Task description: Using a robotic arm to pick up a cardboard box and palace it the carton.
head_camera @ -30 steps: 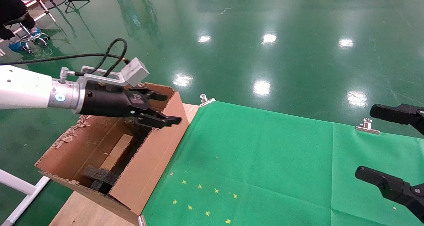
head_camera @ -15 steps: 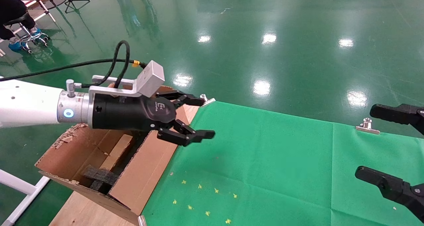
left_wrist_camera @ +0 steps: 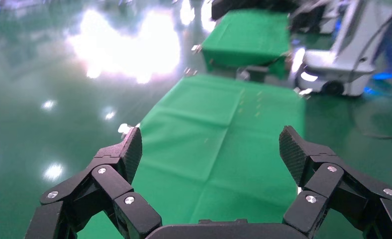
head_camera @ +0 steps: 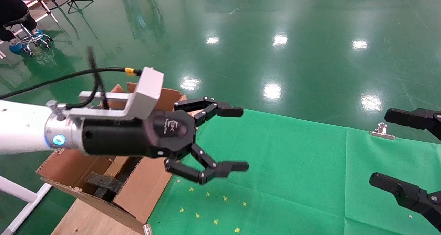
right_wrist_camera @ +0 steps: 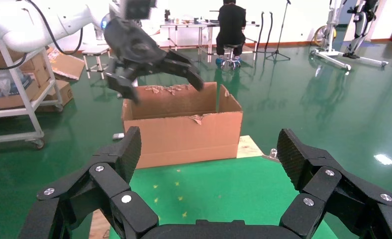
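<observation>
Table: wooden top, left edge bare.
Cloth: green sheet over the rest, clipped at the far edge.
Carton: on the left edge.
Stickers: yellow stars, near edge.

The white jointed left arm with its black multi-link two-finger gripper reaches out level, fingers spread wide and empty. The all-black right gripper hangs apart, likewise spread.
</observation>
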You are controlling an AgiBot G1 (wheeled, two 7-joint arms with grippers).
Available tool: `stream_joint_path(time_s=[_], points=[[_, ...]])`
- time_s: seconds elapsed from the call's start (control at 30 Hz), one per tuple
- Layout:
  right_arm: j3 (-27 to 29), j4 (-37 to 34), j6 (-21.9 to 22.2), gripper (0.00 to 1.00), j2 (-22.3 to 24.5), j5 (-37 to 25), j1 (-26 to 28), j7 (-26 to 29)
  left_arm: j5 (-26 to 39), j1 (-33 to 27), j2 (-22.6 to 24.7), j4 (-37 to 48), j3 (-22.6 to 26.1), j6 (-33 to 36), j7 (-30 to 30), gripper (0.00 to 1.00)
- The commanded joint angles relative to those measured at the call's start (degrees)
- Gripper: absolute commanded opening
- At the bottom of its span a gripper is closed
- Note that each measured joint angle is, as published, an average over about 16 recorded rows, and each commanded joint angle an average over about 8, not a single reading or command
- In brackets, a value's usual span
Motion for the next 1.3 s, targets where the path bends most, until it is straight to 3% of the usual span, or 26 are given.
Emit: stream_joint_path(time_s=[0.03,0.4,1.3], points=[[0.0,0.0,0.0,1.0,0.0,0.0,0.0,0.0,-1.9,1.7,0.1,-1.5,-1.6,0.5,0.8,1.0],[0.0,0.0,0.0,1.0,0.0,0.0,0.0,0.0,-7.4,6.9,0.2,-6.1,-6.4,2.1,3.0,1.0],[0.0,0.0,0.0,1.0,0.0,0.0,0.0,0.0,-5.9,5.5,0.2,-4.8,-5.0,1.7,2.6,1.0]])
